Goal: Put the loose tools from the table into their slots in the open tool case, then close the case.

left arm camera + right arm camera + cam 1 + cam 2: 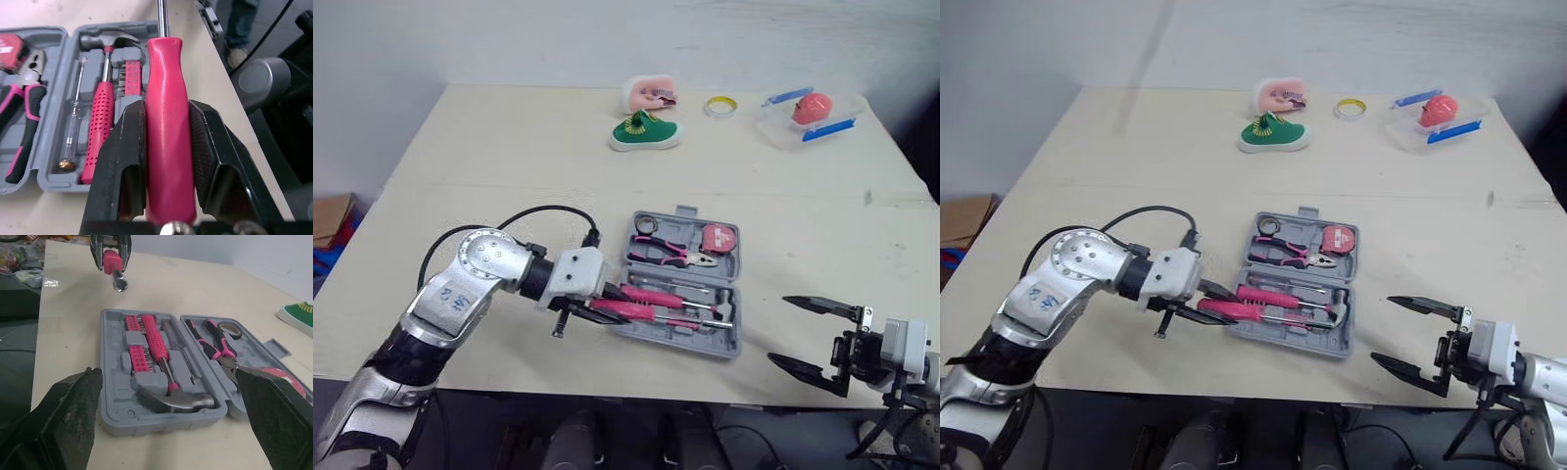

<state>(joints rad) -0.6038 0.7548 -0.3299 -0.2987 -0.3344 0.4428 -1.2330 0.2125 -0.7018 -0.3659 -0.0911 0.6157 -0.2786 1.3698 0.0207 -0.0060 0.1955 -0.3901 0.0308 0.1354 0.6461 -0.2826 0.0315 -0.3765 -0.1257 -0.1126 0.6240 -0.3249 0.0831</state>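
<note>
While the left gripper point(166, 110) clamps the pink handle of a screwdriver point(168, 73) left of centre frame, the shaft reaches along the near edge of the open grey tool case point(729, 345) at centre. A hammer point(168, 399), pliers point(671, 253) and tape measure point(719, 237) lie in the case's slots. Whether the shaft touches the case is unclear. At lower right, the right gripper point(778, 329) is spread wide and holds nothing, apart from the case.

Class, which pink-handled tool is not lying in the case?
The screwdriver, clamped in the left hand; the hammer and pliers lie in the case.
</note>
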